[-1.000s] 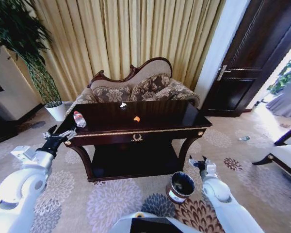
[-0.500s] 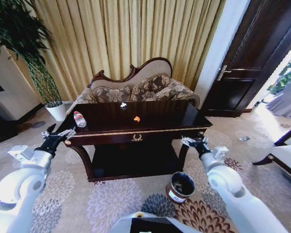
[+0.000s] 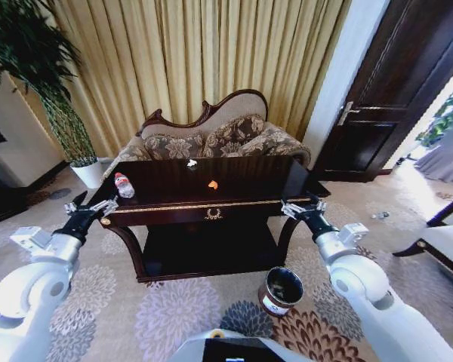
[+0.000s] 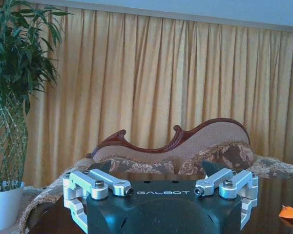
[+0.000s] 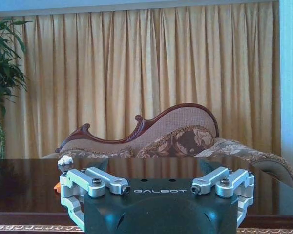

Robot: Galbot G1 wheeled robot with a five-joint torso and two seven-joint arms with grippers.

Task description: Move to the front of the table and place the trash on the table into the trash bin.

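The dark glossy table [image 3: 249, 188] stands in front of me. On it lie a clear bottle with a red cap [image 3: 123, 185] at the left end, an orange scrap [image 3: 213, 184] near the middle and a white paper wad [image 3: 192, 163] at the far edge. The trash bin [image 3: 280, 290] sits on the carpet below the table's right front corner. My left gripper [image 3: 93, 204] hovers open just off the table's left corner, a little short of the bottle. At the right front corner my right gripper [image 3: 302, 206] is open above tabletop height, empty. The right wrist view shows the wad [image 5: 65, 160] and scrap [image 5: 57, 185].
A floral sofa [image 3: 211, 139] stands right behind the table, with curtains beyond it. A potted plant [image 3: 60, 113] is at the far left and a dark door [image 3: 392, 105] at the right. Patterned carpet surrounds the table, and a white chair edge [image 3: 445, 241] is at the right.
My right arm has risen from beside the trash bin to the table's right front corner. The left arm has hardly moved.
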